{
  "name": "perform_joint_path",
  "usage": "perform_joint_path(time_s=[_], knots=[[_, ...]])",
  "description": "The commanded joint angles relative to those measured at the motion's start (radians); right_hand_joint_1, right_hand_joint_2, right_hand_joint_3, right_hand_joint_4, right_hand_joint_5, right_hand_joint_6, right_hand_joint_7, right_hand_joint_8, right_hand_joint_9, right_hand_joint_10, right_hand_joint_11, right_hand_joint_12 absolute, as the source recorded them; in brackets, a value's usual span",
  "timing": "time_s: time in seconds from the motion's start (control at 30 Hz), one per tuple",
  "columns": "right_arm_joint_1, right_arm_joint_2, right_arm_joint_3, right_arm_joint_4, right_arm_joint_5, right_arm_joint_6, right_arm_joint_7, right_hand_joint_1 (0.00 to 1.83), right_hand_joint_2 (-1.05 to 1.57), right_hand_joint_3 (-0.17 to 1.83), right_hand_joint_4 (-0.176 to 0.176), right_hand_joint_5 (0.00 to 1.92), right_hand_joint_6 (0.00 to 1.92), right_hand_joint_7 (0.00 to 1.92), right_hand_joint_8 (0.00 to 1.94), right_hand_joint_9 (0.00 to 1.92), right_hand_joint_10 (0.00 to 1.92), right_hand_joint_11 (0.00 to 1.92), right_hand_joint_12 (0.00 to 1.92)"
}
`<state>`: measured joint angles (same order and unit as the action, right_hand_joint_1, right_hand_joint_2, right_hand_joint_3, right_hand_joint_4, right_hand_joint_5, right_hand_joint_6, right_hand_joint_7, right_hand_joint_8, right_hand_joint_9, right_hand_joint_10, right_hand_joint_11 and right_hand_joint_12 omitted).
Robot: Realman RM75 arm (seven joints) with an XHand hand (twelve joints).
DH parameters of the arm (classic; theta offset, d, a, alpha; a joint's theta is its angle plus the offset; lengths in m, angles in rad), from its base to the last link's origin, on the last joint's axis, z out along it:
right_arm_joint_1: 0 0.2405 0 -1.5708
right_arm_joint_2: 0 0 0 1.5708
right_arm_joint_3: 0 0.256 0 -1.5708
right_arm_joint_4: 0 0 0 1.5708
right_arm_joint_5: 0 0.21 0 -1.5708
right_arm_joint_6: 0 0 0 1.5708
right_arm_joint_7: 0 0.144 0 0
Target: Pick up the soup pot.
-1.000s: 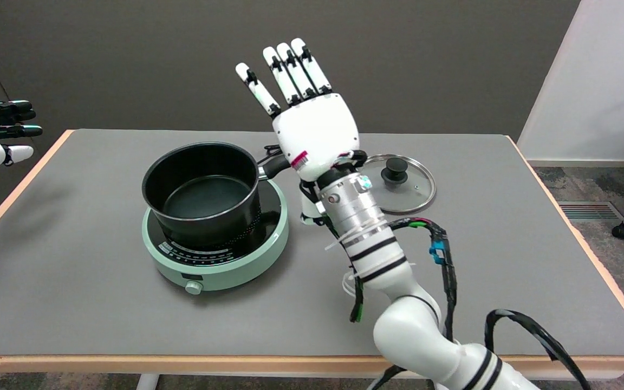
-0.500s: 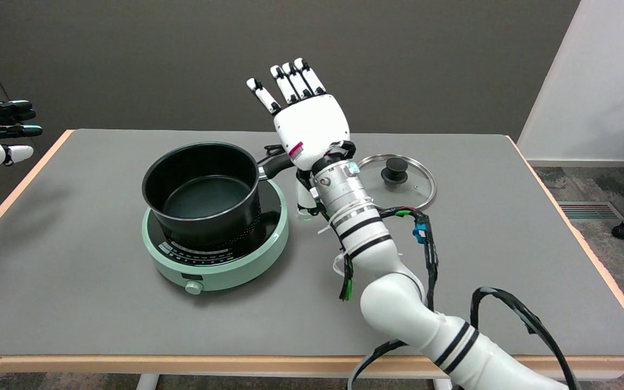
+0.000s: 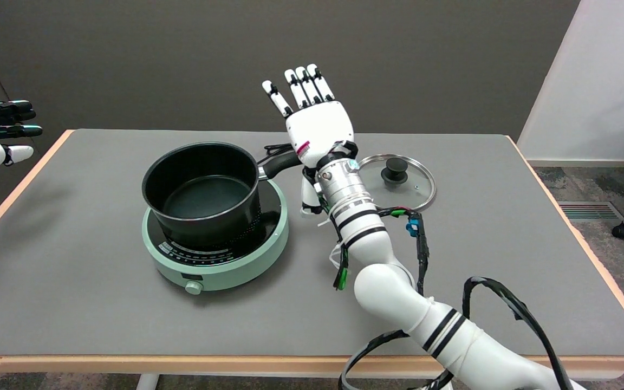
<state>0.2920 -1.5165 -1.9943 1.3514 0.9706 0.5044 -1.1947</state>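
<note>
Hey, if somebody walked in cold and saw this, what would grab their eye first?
The white robot hand raised open above the table's middle, fingers spread upward. Just left of it, a black soup pot sits on a mint-green cooker, its handle reaching toward the hand. A glass lid lies to the right.

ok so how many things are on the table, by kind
soup pot: 1
green hotplate, under the pot: 1
glass lid, lying flat on the table apart from the pot: 1
total: 3
The right hand holds none of them.
</note>
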Motion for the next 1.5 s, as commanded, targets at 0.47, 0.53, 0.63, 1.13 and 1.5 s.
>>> perform_joint_path(time_s=[0.47, 0.53, 0.63, 1.13, 1.5], knots=[[0.11, -0.079, -0.034, -0.213, 0.181, 0.06, -0.132, 1.12, -0.79, 0.95, 0.176, 0.04, 0.04, 0.04, 0.04, 0.04, 0.04, 0.04, 0.04], [0.116, -0.083, -0.041, -0.22, 0.188, 0.062, -0.137, 1.11, -0.77, 0.92, 0.176, 0.04, 0.04, 0.04, 0.04, 0.04, 0.04, 0.04, 0.04], [0.122, -0.092, -0.043, -0.224, 0.189, 0.068, -0.137, 1.11, -0.72, 0.82, 0.176, 0.04, 0.04, 0.04, 0.04, 0.04, 0.04, 0.04, 0.04], [0.128, -0.106, -0.043, -0.223, 0.19, 0.068, -0.137, 1.1, -0.77, 1.17, 0.176, 0.07, 0.07, 0.07, 0.07, 0.07, 0.07, 0.07, 0.07], [0.131, -0.105, -0.036, -0.23, 0.192, 0.06, -0.137, 1.1, -0.67, 1.49, 0.176, 0.43, 0.43, 0.43, 0.43, 0.43, 0.43, 0.43, 0.43]])
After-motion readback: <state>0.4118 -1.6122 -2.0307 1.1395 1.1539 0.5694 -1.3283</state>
